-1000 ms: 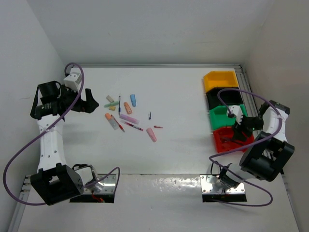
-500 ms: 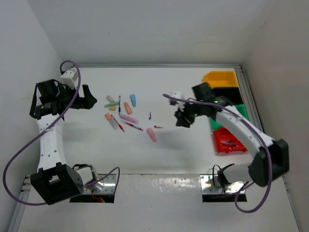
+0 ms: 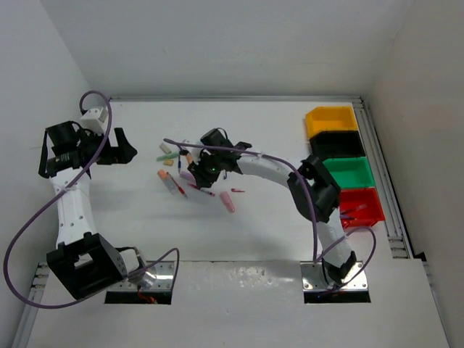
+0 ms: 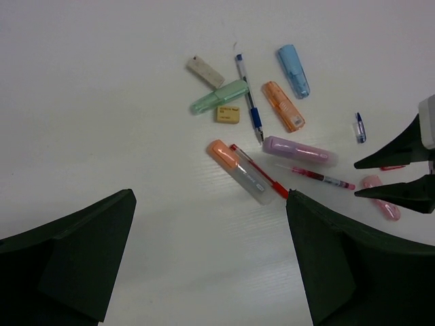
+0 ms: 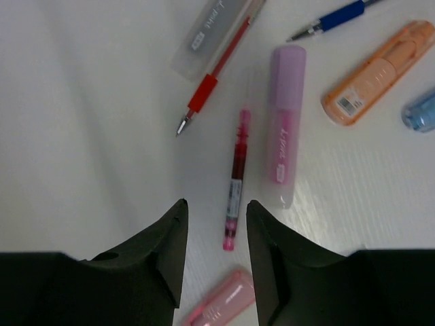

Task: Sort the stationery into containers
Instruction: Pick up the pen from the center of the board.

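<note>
The stationery lies scattered at the table's left-centre point(image 3: 181, 170). My right gripper point(image 3: 197, 177) is open and empty, low over the pile. In the right wrist view its jaws point(image 5: 216, 207) straddle the near end of a thin red pen point(image 5: 234, 180), beside a lilac marker point(image 5: 284, 136). A pink marker point(image 5: 221, 305) lies under the jaws. My left gripper point(image 3: 123, 152) is open and empty, left of the pile; its wrist view point(image 4: 209, 197) shows the thin red pen point(image 4: 319, 178) and the lilac marker point(image 4: 299, 151). Yellow point(image 3: 330, 119), black point(image 3: 339, 145), green point(image 3: 350, 174) and red point(image 3: 360, 205) bins stand at the right.
A red pen point(image 5: 211, 81) on a clear case, an orange marker point(image 5: 377, 71), a blue pen point(image 5: 336, 20) and a blue marker point(image 5: 418, 112) lie beyond the right jaws. A green marker point(image 4: 219, 96) and two erasers lie farther back. The red bin holds something red.
My right arm has swung from the red bin across the table to the pile and now hovers over the thin red pen. My left gripper has drawn back slightly to the left.
</note>
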Controlling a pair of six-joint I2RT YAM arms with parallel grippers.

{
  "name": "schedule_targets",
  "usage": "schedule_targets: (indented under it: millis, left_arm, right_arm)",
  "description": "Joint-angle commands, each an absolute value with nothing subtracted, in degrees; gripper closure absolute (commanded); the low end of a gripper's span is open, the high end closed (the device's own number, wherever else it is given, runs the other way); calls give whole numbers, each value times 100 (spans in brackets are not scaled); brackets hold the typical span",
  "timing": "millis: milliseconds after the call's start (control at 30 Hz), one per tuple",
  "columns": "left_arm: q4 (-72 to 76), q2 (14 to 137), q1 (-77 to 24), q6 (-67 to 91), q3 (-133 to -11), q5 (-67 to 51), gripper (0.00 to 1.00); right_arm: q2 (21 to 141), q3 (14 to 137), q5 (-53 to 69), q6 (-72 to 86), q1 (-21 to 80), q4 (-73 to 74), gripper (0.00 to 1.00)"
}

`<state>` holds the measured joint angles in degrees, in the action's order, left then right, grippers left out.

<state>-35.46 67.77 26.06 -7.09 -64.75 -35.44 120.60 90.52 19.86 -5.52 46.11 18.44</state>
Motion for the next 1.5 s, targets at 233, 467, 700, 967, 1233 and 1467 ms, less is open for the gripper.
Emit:
schedule_targets:
  millis: [233,467,700,967,1233,1467]
  left_arm:
    - [-3472,6900,3067,-1002,-6390,-4052,0]
    - [-3516,6935,3199,-1116,-6354,-4148,0]
    - [-3577,6943,3296,-1265,-6311,-4157,0]
    - [-3612,6970,3366,-1327,-6302,-4157,0]
    - [-3797,6891,3419,-1353,-6442,-4210,0]
    - [-3753,6495,3437,-1064,-6512,-4499,0]
  right_arm:
    - [12665,9764,1723,-387,4878,1661,62]
    - [12885,9791,1644,-501,4896,1617,65]
    - [13078,9809,1573,-589,4896,1521,66]
    - [13236,9730,1293,-729,4974,1389,72]
    - [12702,9203,686,-1222,5150,1503,100]
    - [11148,9062,756,-949,5142,1731,100]
